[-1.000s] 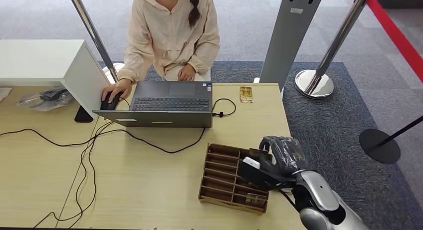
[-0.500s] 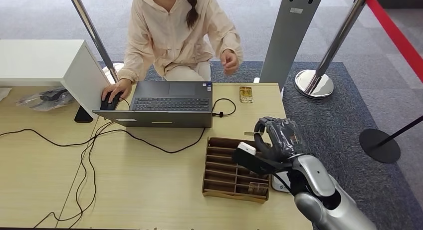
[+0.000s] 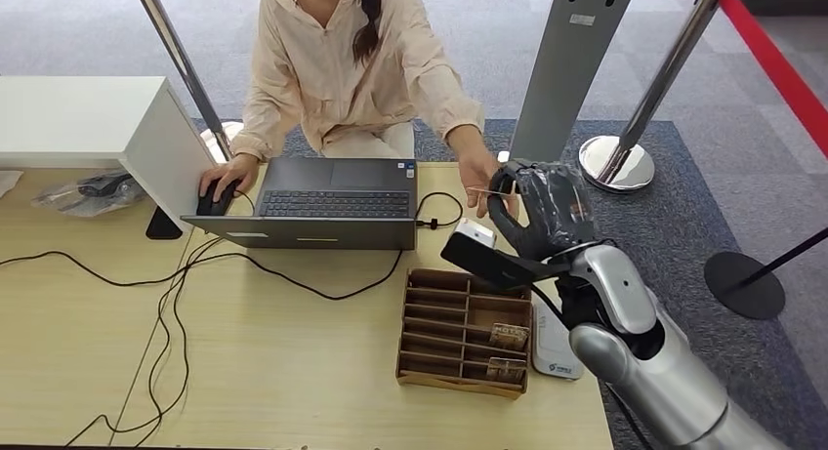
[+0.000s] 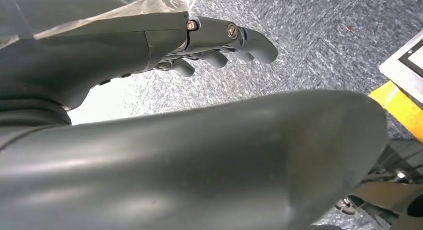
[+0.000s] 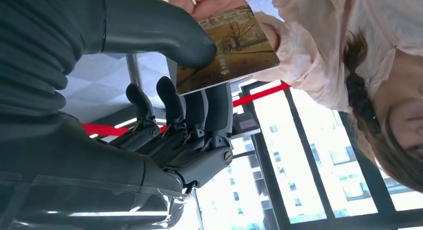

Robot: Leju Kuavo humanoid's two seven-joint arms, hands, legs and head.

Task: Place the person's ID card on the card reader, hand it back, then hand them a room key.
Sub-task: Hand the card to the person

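The right hand [image 3: 547, 211] pinches the room key [image 5: 229, 40], its far edge in view at the person's hand [image 3: 480, 169].

A reception or check-in counter in a lobby: a wooden desk [image 3: 293, 372] with a laptop [image 3: 322, 204], a slotted card box [image 3: 459, 333] and a card reader [image 3: 555, 352], queue stanchions [image 3: 615, 162] with red belts on grey carpet [image 3: 683, 225], a person [image 3: 342, 69] seated opposite.
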